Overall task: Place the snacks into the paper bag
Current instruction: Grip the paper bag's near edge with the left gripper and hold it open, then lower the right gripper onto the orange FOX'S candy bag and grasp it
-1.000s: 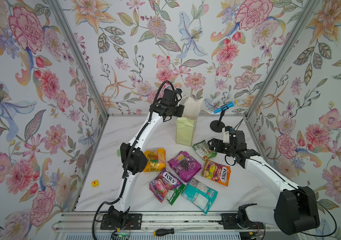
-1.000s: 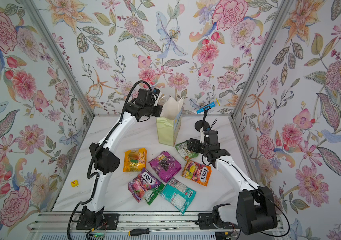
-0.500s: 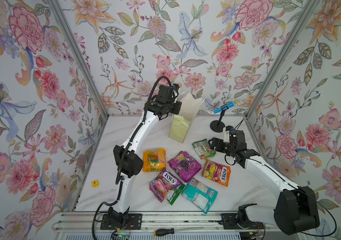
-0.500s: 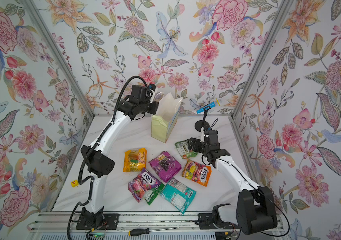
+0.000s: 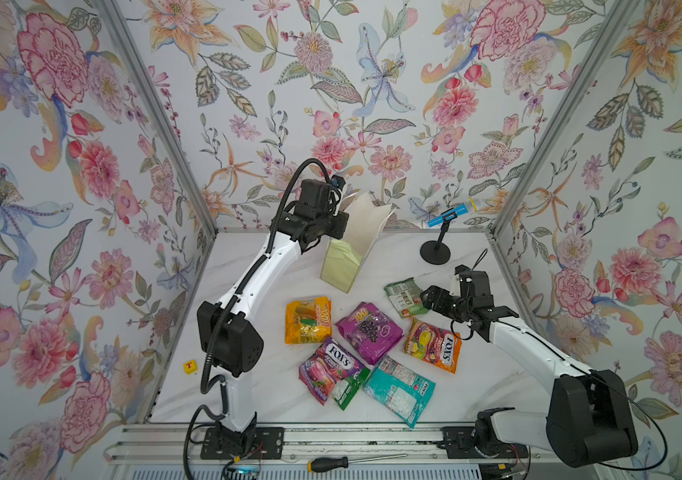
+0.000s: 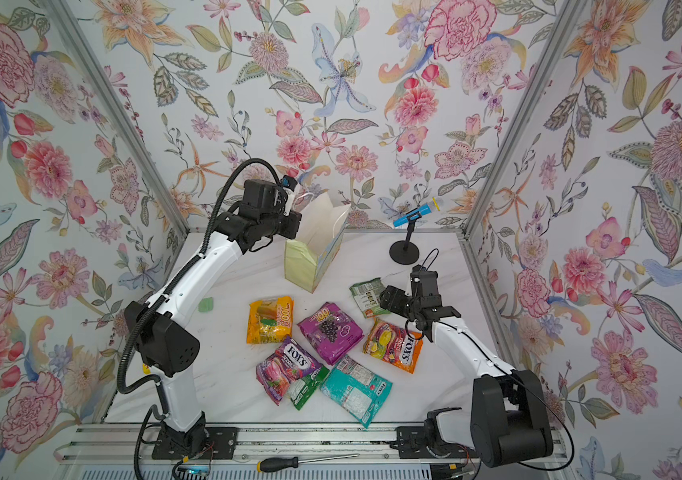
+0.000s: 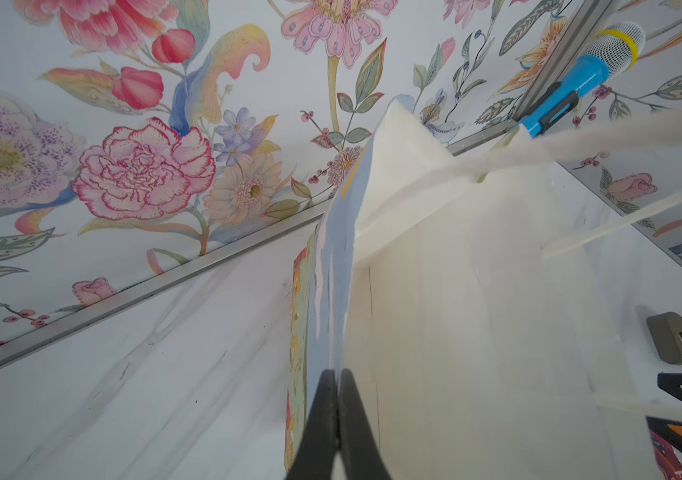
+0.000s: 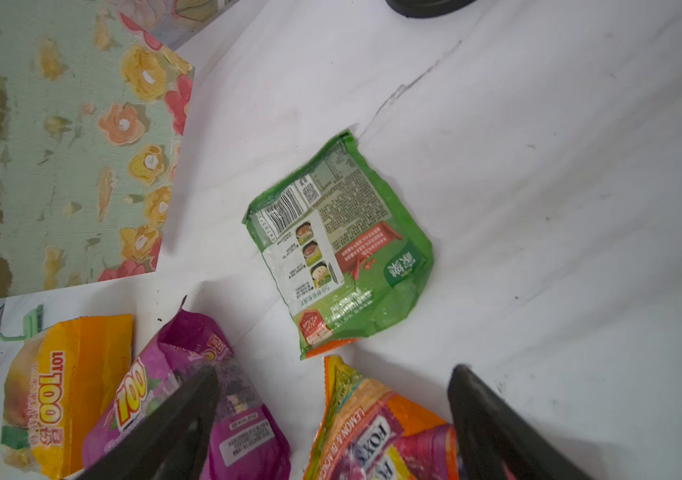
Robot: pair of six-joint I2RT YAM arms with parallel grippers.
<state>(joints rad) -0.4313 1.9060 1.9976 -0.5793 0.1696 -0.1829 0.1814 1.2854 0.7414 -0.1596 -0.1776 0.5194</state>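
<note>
On the far side of the marble table, the left pincer is clamped on the upper wall of the paper bag, one finger on the blue-printed outer face, the other on the white inside; the bag stands tilted beneath it, mouth open, thin handles loose. Nearer the front, the right pincer hovers with its jaws spread wide, nothing between them; just ahead of its fingertips lies the green packet, barcode side up; beneath them lie the orange FOX'S packet and the purple grape packet. Farther from this pincer lie the orange-yellow packet, the purple-red FOX'S packet, a second green packet and the teal packet; all lie outside the bag.
</note>
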